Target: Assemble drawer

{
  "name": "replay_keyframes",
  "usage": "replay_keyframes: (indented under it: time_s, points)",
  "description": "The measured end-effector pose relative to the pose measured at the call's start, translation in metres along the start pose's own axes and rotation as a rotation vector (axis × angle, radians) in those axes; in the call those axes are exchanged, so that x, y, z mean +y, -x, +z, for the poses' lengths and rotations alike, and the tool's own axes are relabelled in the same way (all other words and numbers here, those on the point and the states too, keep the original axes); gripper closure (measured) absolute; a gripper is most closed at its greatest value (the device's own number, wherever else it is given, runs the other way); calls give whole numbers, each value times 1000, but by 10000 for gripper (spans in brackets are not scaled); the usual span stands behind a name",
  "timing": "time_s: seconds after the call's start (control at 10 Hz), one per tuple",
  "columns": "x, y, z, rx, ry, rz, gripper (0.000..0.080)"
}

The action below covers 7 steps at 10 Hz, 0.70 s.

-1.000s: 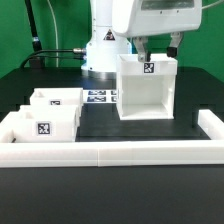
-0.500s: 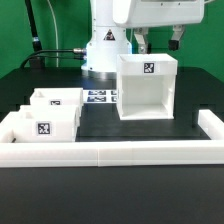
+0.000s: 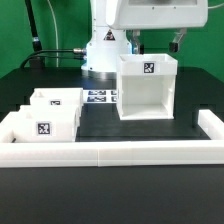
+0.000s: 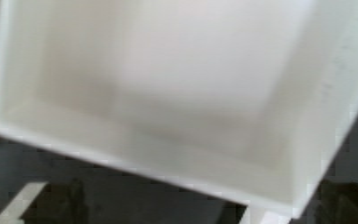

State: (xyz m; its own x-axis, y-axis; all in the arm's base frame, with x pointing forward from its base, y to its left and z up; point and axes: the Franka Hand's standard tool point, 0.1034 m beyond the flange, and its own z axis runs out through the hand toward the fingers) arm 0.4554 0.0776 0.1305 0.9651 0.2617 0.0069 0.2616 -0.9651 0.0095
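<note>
The white open-fronted drawer box (image 3: 148, 92) stands upright on the black table at the exterior view's right of centre, with a marker tag on its top edge. My gripper (image 3: 157, 44) hangs just above and behind its top. The dark fingers (image 3: 135, 42) are spread apart and hold nothing. In the wrist view the box's white inside (image 4: 158, 90) fills most of the blurred picture, and the fingertips are not clear there. Two smaller white drawer parts (image 3: 56, 101) (image 3: 42, 125) with tags stand at the exterior view's left.
A white U-shaped fence (image 3: 110, 152) runs along the table's front and both sides. The marker board (image 3: 100, 97) lies flat between the small parts and the box. The robot's base (image 3: 104, 55) stands at the back.
My gripper has moved a little, staying level near the top of the drawer box. The box and the small parts have not moved.
</note>
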Motion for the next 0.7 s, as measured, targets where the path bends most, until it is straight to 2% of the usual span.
replay_keyframes:
  time_s: [0.1,0.2,0.7]
  points:
    - [-9,1,1,-8,-17,68,150]
    - [-18,3,3,-14,-56,156,150]
    - [-18,4,6,-18,-58,163,150]
